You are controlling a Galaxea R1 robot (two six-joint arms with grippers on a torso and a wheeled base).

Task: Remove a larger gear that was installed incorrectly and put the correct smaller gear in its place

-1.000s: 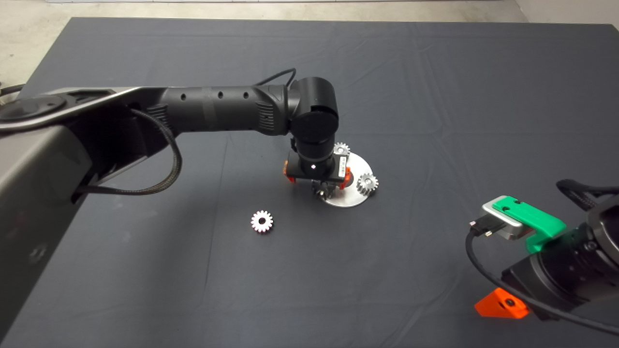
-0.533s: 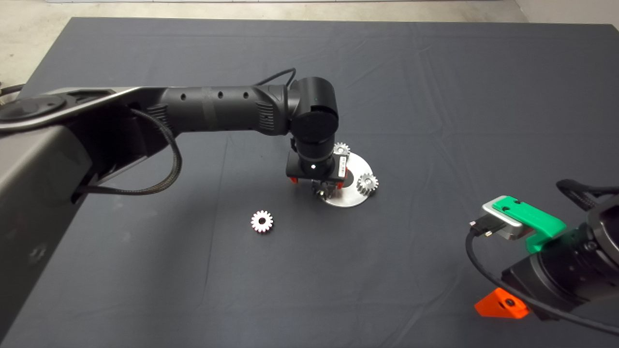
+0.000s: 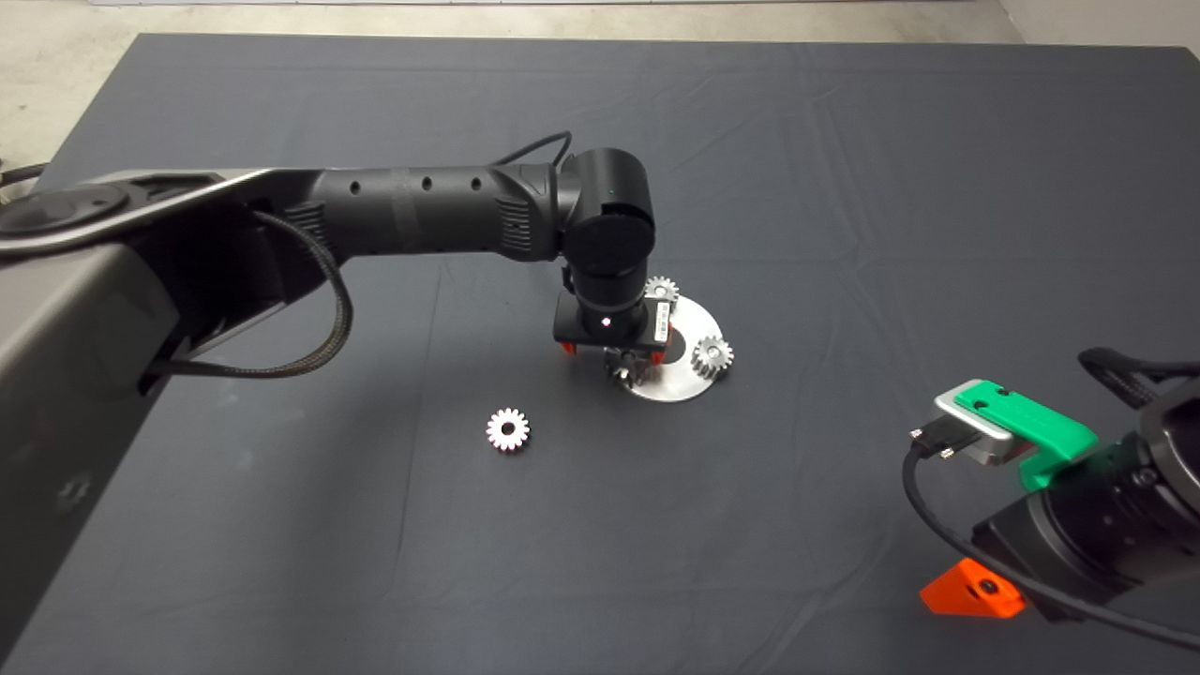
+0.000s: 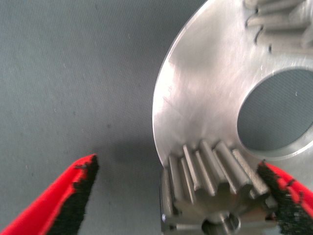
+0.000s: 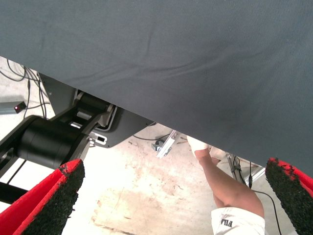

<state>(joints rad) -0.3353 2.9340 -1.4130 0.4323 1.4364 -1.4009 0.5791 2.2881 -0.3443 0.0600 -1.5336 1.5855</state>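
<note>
Since earlier frames we see left arm barely shifted, red finger flanks tucked further under wrist. Left gripper (image 4: 178, 196) over round steel plate (image 3: 689, 323), fingers apart, one pad (image 4: 283, 200) at larger gear (image 4: 215, 183) on plate edge. Two pale gears (image 3: 712, 354) alongside. Smaller gear (image 3: 508, 429) loose on mat (image 3: 844, 187). Right gripper (image 5: 176, 200) parked lower right, spread wide; person's leg (image 5: 222, 183) beyond mat.

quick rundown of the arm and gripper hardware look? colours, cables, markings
Both arms are matte black. The left arm is a tube with small round holes and a braided black cable looping beneath. The left gripper has red fingers with black pads. The right gripper matches; its wrist carries a green bracket and a black cable.
</note>
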